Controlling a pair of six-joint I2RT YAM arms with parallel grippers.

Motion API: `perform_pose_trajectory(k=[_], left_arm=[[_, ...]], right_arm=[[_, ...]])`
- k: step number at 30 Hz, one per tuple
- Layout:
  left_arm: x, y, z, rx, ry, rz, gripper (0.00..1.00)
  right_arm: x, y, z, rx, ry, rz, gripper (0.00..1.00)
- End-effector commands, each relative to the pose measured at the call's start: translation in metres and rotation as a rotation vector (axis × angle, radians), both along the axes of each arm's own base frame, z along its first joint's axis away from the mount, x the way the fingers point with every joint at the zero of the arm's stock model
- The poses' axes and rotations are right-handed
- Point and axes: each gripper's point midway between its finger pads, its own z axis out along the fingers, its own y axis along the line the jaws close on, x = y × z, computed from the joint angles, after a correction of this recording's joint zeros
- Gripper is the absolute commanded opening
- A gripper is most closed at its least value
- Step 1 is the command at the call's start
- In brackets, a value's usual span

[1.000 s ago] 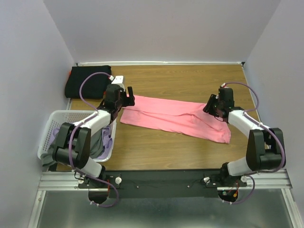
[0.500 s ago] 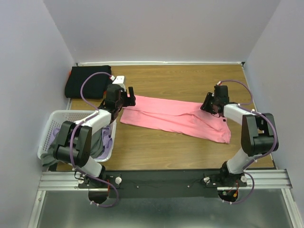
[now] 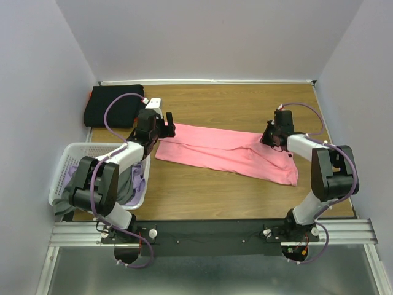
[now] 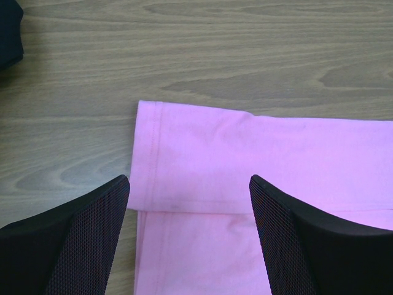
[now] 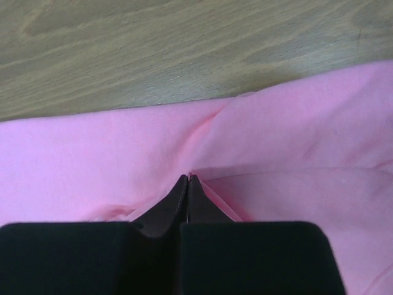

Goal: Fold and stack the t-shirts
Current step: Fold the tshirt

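A bright pink t-shirt (image 3: 227,153) lies folded into a long band across the middle of the wooden table. My left gripper (image 3: 164,130) hovers open over its left end, and the hemmed edge (image 4: 184,153) shows between the wide-apart fingers (image 4: 189,179). My right gripper (image 3: 270,138) is at the shirt's right end. Its jaws (image 5: 188,177) are shut, pinching a raised fold of pink cloth (image 5: 92,160). A folded black t-shirt (image 3: 115,106) rests at the back left corner.
A white lattice laundry basket (image 3: 67,166) stands at the near left beside the left arm, with grey cloth (image 3: 126,184) and lavender cloth (image 3: 140,175) in it. Walls close in the table on the left, back and right.
The right gripper has closed on a fold of the pink t-shirt after shifting slightly left over it. The left arm has stayed still and open.
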Motion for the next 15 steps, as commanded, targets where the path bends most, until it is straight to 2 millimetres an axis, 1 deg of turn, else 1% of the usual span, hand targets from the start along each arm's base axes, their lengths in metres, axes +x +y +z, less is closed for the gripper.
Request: perform_pose_trajectory(k=[1,3,4,5,6,8,10,12,13,15], left_arm=[[0.005,-0.004,0.013,-0.002,-0.042,-0.02,0.87],[0.005,-0.003,0.015,-0.006,-0.045,-0.017,0.87],[0.004,-0.004,0.014,-0.004,-0.044,-0.018,0.87],[0.004,-0.004,0.014,-0.004,-0.044,-0.018,0.87],[0.004,-0.003,0.013,-0.003,-0.041,-0.018,0.87],[0.004,-0.004,0.013,-0.006,-0.042,-0.019,0.87],[0.004,-0.004,0.012,-0.004,-0.04,-0.018,0.87],[0.004,-0.004,0.01,-0.004,-0.036,-0.019,0.87],[0.004,-0.004,0.009,-0.002,-0.034,-0.021,0.87],[0.004,-0.005,0.009,-0.005,-0.034,-0.023,0.87]], right_arm=[[0.004,0.005,0.006,0.008,-0.025,0.022,0.02],[0.002,0.007,0.01,0.013,-0.034,0.027,0.01],[0.001,0.008,0.017,0.018,-0.05,0.032,0.02],[-0.001,0.008,0.019,0.02,-0.053,0.034,0.01],[-0.006,0.009,0.016,0.022,-0.045,0.037,0.02],[-0.01,0.014,0.022,0.037,-0.057,0.049,0.02],[-0.019,0.02,0.018,0.041,-0.044,0.063,0.02],[-0.025,0.024,0.02,0.045,-0.046,0.068,0.02],[-0.031,0.028,0.016,0.043,-0.033,0.076,0.02],[-0.036,0.032,0.018,0.04,-0.039,0.08,0.02]])
